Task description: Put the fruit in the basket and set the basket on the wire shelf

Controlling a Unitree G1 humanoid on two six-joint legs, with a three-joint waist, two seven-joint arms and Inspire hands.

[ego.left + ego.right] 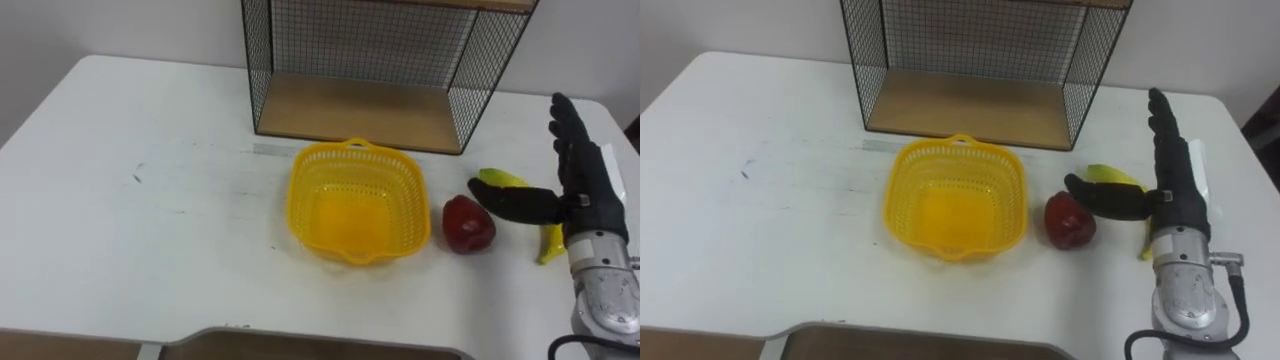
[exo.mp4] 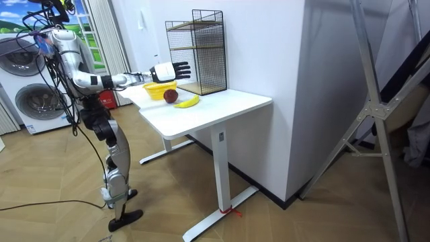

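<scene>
A robot's right hand [image 1: 585, 190] hovers over the smooth white desk [image 1: 150, 200], its dark fingers straight and spread, thumb stretched sideways, holding nothing. Partly hidden beneath it lies a curved yellow banana [image 1: 500, 180], with a glossy, round red apple [image 1: 467, 224] just beside it. Left of the apple sits the yellow plastic lattice basket [image 1: 305, 190] – square, with rounded corners and nothing inside. Behind the basket stands the black wire-mesh shelf with a wooden board [image 1: 350, 110].
</scene>
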